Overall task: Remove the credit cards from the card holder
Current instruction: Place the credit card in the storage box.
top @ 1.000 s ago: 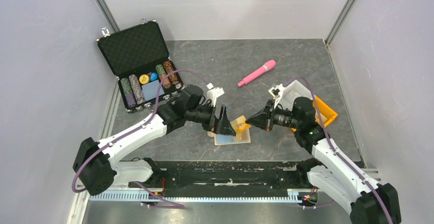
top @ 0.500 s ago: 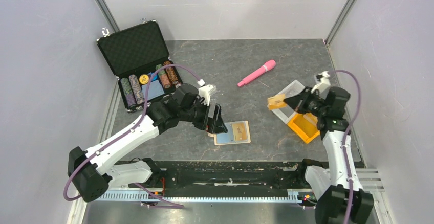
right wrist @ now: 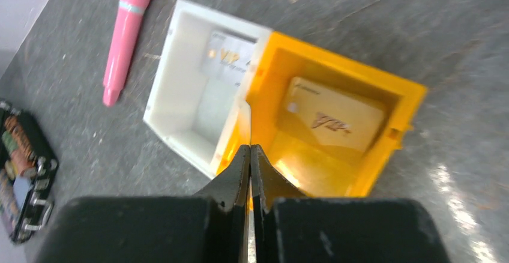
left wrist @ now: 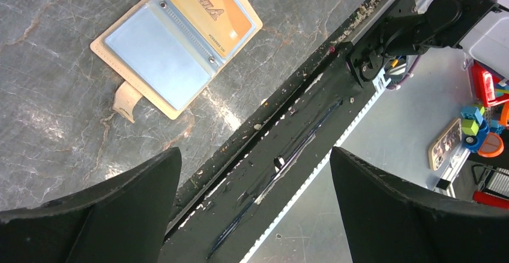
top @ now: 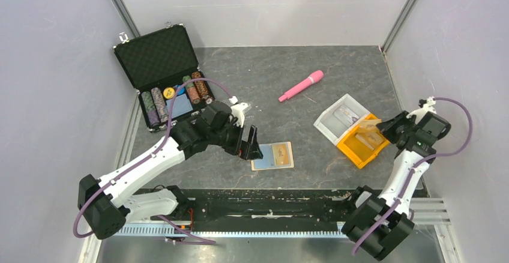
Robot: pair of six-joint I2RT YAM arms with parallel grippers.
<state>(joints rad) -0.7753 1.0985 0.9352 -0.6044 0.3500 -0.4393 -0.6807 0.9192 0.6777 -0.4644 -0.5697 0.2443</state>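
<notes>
The tan card holder (top: 273, 155) lies open on the table near the front edge, its pale blue lining (left wrist: 156, 56) facing up. One orange credit card (left wrist: 207, 14) sits in its right pocket. My left gripper (top: 251, 143) hovers just left of the holder, open and empty (left wrist: 255, 152). My right gripper (top: 383, 125) is far right, shut on a credit card (top: 367, 125) held above the orange tray (top: 355, 153). In the right wrist view that card shows only as a thin yellow edge between the shut fingers (right wrist: 250, 155). A gold card (right wrist: 333, 119) lies inside the orange tray (right wrist: 408, 104).
A white tray (top: 329, 125) with a silvery card (right wrist: 225, 56) adjoins the orange one. A pink toy microphone lies at mid-back. An open black poker-chip case (top: 165, 74) stands at back left. Side walls close in on both sides.
My right arm swung from the card holder out to the right, carrying a card to above the orange tray. My left gripper drew back slightly from the holder, still open.
</notes>
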